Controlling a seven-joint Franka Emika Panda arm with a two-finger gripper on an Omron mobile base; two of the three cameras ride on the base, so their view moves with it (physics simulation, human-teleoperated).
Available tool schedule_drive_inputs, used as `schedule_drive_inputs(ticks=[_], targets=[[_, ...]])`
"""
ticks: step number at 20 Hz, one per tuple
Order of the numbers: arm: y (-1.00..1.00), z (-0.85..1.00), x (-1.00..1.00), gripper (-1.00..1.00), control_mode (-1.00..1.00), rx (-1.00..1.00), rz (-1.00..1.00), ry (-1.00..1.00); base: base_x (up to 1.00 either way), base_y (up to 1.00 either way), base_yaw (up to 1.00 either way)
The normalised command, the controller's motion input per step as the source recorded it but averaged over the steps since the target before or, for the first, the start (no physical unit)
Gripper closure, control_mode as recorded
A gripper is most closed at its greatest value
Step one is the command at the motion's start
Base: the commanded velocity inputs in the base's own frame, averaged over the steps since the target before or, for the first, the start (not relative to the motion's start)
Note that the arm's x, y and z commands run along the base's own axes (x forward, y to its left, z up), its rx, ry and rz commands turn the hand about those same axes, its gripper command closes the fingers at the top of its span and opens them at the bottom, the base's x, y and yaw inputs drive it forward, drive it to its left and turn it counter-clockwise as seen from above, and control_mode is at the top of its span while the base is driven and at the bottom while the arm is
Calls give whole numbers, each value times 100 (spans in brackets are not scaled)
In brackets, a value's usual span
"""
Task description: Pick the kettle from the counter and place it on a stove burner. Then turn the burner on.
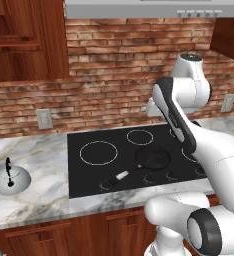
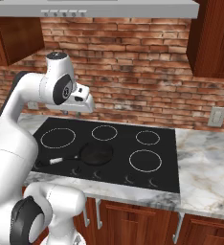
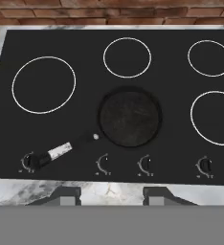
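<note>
I saw the kettle [image 1: 12, 181] sitting on the marble table [image 1: 36, 160] well left of the black glass cooktop [image 1: 89, 175], far from the gripper [image 3: 111, 197], which hung above the cooktop's front edge. The fingers [image 3: 66, 196] stood partly apart with nothing between them. I judged the kettle light but rigid, its polished silver dome likely slippery, so the thin upright black handle looked the surest place to grip. A matte black frying pan [image 3: 129, 118] lay mid-cooktop among thin white burner rings [image 3: 43, 84], with five knobs [image 3: 103, 164] along the front.
</note>
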Motion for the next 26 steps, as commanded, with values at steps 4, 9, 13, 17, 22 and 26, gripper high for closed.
schedule_drive_inputs(ticks=[4, 9, 13, 17, 22, 26], targets=[[0, 0, 0, -100, -100, 0, 0, 0, 0, 0, 0], [53, 0, -27, -100, -100, -1, 3, -14, 0, 0, 0], [85, 4, -40, -100, -100, 0, 13, -20, 0, 0, 0], [90, 1, -21, -100, -100, 1, 20, -15, 0, 0, 0], [92, 0, -1, -100, -100, 8, 25, -3, 0, 0, 0], [94, 0, 0, -100, -100, 11, 28, 0, 0, 0, 0]])
